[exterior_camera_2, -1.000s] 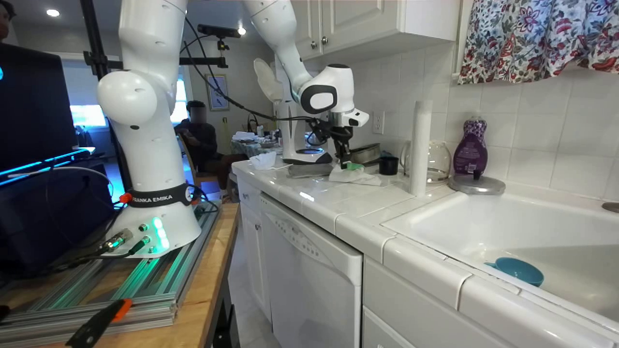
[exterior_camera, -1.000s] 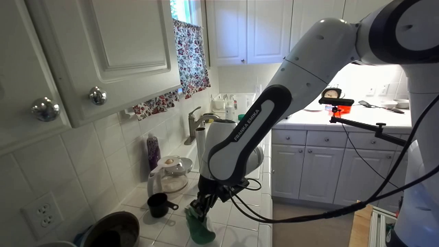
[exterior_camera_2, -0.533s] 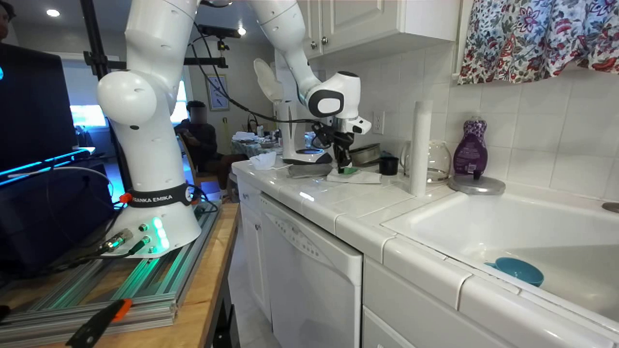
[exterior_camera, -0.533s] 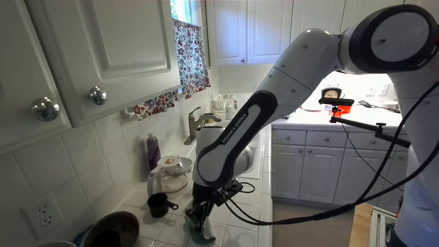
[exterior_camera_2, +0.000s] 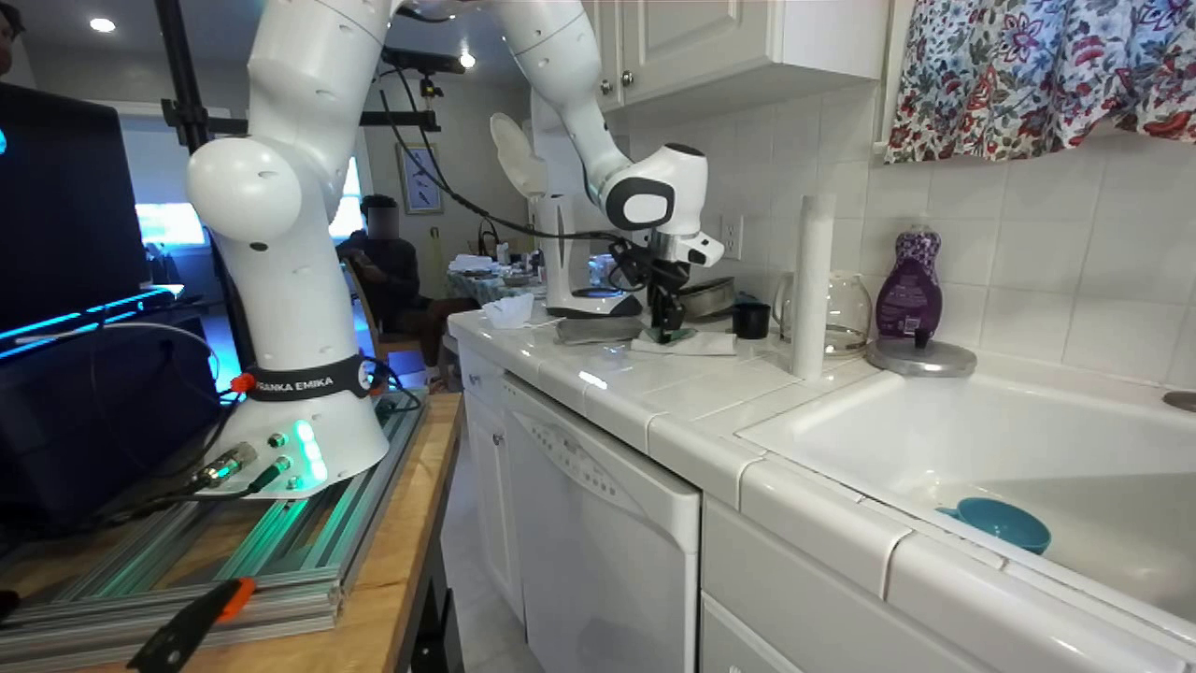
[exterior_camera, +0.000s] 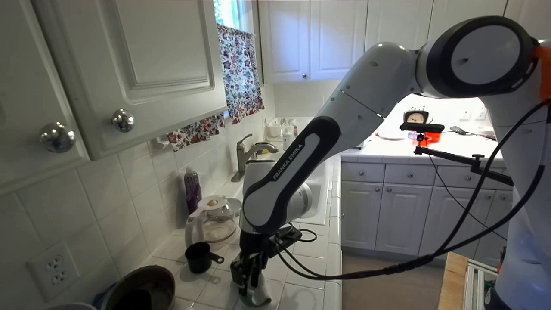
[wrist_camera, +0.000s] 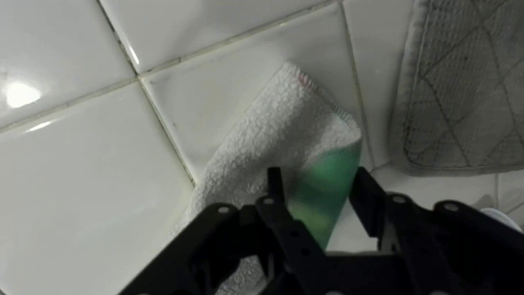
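The gripper [wrist_camera: 318, 176] has its fingers spread, with a cloth [wrist_camera: 266, 143] right under them, its green part between the tips. The cloth's long way points out ahead, past the fingertips.

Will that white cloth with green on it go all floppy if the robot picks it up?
Probably! The cloth looks fuzzy and partly curled, so it would likely droop. It is probably light, since its stitched edge looks thin. Pushed across the shiny tiles, it might slide or bunch up, but hardly roll, because it lies low.
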Action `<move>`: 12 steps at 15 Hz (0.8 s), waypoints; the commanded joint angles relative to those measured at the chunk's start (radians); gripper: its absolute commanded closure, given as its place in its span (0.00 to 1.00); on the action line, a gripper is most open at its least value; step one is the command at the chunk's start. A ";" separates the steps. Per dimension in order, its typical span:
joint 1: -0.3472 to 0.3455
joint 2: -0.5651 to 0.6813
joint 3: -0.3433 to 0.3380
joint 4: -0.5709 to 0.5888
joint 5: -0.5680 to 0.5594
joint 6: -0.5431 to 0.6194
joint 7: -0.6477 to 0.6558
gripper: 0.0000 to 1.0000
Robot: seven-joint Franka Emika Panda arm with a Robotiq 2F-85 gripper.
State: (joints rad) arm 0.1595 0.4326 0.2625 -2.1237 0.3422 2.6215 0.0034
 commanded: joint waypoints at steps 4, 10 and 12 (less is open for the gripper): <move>-0.022 -0.082 0.004 -0.046 0.017 0.040 0.002 0.11; -0.026 -0.097 0.001 -0.057 0.017 0.051 0.005 0.62; -0.028 -0.094 0.002 -0.058 0.019 0.053 0.004 0.76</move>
State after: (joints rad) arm 0.1357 0.3590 0.2612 -2.1529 0.3448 2.6570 0.0053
